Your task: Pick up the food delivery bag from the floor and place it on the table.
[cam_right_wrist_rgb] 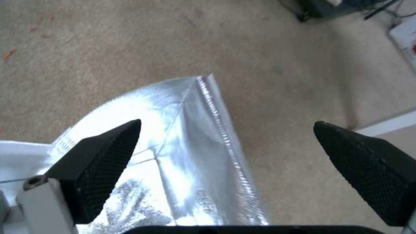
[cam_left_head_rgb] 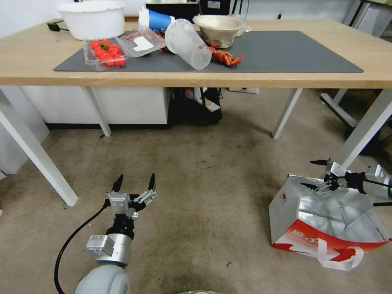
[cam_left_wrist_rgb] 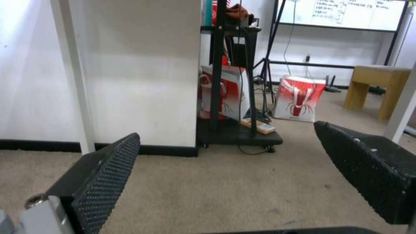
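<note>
The food delivery bag (cam_left_head_rgb: 326, 222) stands open on the floor (cam_left_head_rgb: 212, 183) at the right, white with a red base, silver foil lining and a white handle drooping in front. My right gripper (cam_left_head_rgb: 316, 173) hovers open over the bag's far rim; one finger is above the foil, the other outside the rim. The right wrist view shows that foil edge (cam_right_wrist_rgb: 216, 130) running between the two spread fingers (cam_right_wrist_rgb: 104, 152). My left gripper (cam_left_head_rgb: 135, 182) is held open low over bare floor at the left, holding nothing. The table (cam_left_head_rgb: 228, 79) spans the top of the head view.
On the table's dark mat (cam_left_head_rgb: 286, 53) lie a tomato tray (cam_left_head_rgb: 105, 53), a tipped clear jug (cam_left_head_rgb: 188, 43), bowls and crayfish (cam_left_head_rgb: 226, 57). White table legs (cam_left_head_rgb: 36, 155) stand left and right (cam_left_head_rgb: 363, 130). A black cart (cam_left_wrist_rgb: 236, 130) and red-printed bags (cam_left_wrist_rgb: 299, 99) sit beyond the table.
</note>
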You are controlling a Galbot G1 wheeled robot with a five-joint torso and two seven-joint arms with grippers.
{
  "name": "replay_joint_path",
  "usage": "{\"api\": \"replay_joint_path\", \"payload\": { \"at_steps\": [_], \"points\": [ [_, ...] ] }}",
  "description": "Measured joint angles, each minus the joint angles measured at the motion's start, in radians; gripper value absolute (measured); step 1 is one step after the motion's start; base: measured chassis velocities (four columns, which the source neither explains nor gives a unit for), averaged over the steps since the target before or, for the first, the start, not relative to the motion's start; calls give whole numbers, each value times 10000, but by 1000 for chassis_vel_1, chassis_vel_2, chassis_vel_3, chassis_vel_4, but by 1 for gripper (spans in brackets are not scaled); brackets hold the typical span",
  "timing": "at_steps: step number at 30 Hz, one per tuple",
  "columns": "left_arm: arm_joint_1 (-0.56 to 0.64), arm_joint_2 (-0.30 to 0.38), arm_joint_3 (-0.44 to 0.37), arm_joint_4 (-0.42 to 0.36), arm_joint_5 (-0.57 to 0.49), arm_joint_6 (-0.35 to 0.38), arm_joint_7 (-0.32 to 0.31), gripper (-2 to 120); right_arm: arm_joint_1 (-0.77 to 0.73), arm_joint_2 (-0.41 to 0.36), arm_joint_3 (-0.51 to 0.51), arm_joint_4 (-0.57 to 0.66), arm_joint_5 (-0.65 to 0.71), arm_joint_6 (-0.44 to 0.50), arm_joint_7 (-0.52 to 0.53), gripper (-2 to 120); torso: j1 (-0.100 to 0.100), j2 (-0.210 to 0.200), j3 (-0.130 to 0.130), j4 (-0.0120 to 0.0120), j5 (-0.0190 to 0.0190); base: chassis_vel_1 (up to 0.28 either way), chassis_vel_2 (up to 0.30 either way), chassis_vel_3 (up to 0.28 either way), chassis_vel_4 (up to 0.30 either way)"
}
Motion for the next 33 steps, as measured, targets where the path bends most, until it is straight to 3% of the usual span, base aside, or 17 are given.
{"api": "replay_joint_path", "payload": {
  "at_steps": [5, 12, 29, 33],
  "points": [
    [-34, -25, 3, 47, 17, 9, 23, 100, 727, 239, -857, -560, -320, 105, -349, 100, 1, 1, 0, 1, 0, 0, 0, 0, 0],
    [-68, -45, -1, 121, 33, 25, 37, 100, 2205, 923, -1754, -1830, -1774, 607, -786, 100, 1, 1, 0, 1, -1, 0, 0, 0, 0],
    [-97, -80, -22, 199, 53, 33, 52, 100, 3602, 1530, -2994, -3250, -2506, 919, -839, 97, 1, 3, 0, 2, -1, 0, 0, 0, 0],
    [-100, -80, -18, 201, 56, 33, 60, 100, 3682, 1638, -3171, -3480, -2677, 922, -846, 89, 1, 2, 0, 0, -1, 0, 0, 0, 0]
  ]
}}
